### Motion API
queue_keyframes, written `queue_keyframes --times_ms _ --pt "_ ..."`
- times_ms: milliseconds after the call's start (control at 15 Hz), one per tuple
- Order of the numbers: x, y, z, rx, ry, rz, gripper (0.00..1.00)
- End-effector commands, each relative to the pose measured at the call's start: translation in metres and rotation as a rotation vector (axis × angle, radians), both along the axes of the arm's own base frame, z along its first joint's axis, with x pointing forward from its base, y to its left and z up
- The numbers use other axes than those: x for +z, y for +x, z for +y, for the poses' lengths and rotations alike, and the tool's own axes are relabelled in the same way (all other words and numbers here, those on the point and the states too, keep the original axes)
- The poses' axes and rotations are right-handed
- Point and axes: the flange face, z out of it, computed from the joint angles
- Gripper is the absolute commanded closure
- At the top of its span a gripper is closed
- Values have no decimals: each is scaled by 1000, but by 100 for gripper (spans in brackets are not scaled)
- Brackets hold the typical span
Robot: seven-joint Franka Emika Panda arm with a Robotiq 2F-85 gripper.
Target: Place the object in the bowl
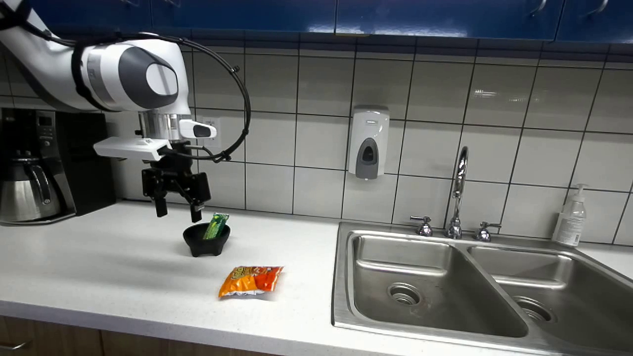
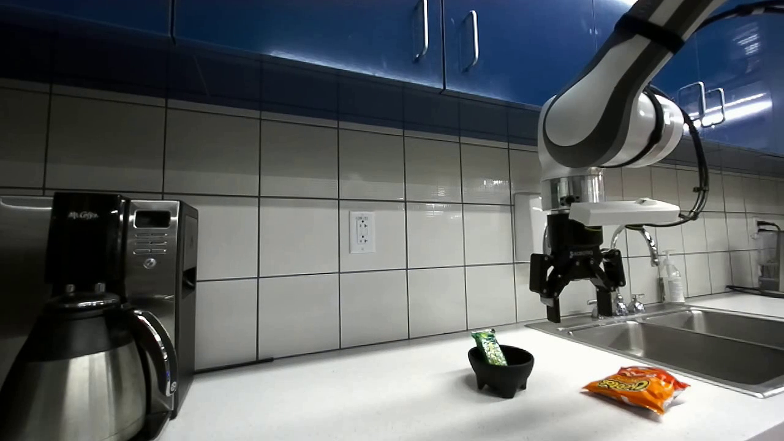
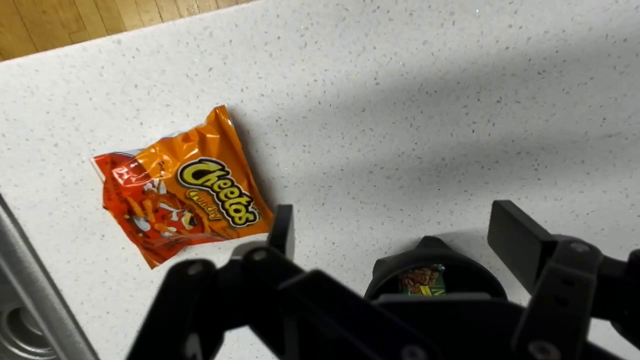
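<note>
In an exterior view, the green packet (image 2: 490, 348) tilts toward eleven o'clock in the bowl (image 2: 503, 377), the gripper (image 2: 579, 309) spread at the bowl's two, the Cheetos bag (image 2: 640, 389) at three.

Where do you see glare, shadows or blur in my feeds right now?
In both exterior views, bright streaks glare on the blue cabinets; in the wrist view, soft shadow bands cross the counter, the gripper and bowl look nearly black, and lettering on the orange packet is crisp, not blurred.
</note>
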Motion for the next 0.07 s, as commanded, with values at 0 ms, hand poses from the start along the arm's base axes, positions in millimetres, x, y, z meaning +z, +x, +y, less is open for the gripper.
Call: queue_keyframes --times_ms 0 --pt "0 0 0 0 0 1 0"
